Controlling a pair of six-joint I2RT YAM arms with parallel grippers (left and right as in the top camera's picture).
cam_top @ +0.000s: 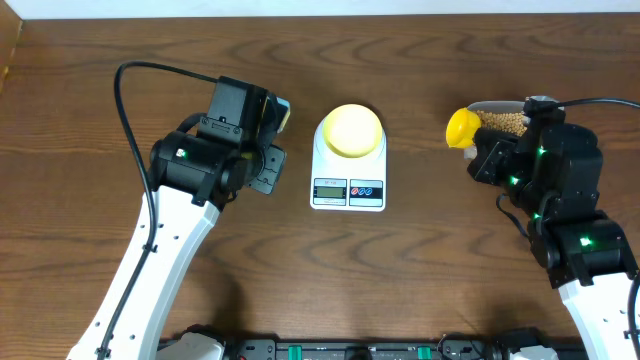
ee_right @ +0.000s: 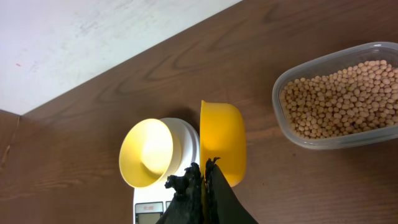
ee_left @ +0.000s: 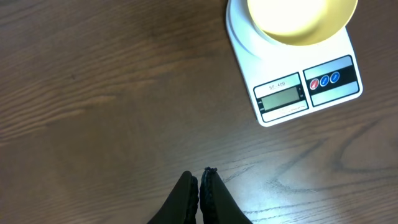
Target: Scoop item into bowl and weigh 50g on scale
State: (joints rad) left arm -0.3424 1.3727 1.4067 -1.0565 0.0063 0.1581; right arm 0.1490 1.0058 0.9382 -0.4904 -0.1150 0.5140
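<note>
The white scale (cam_top: 348, 185) stands mid-table with the pale-yellow bowl (cam_top: 351, 130) on its platform. In the left wrist view the scale (ee_left: 292, 99) and bowl (ee_left: 301, 18) lie at upper right. My left gripper (ee_left: 202, 177) is shut and empty over bare wood, left of the scale. My right gripper (ee_right: 204, 171) is shut on the handle of a bright yellow scoop (ee_right: 222, 142), held on edge between the bowl (ee_right: 149, 152) and a clear tub (ee_right: 373, 56) full of tan beans (ee_right: 339, 99). Overhead, the scoop (cam_top: 462, 127) sits at the tub's left end.
The clear tub (cam_top: 497, 106) lies at the back right, partly under my right arm. A black cable (cam_top: 135, 110) loops behind the left arm. Beyond the table's far edge is a white wall (ee_right: 93, 37). A dark rail (cam_top: 340, 350) runs along the front.
</note>
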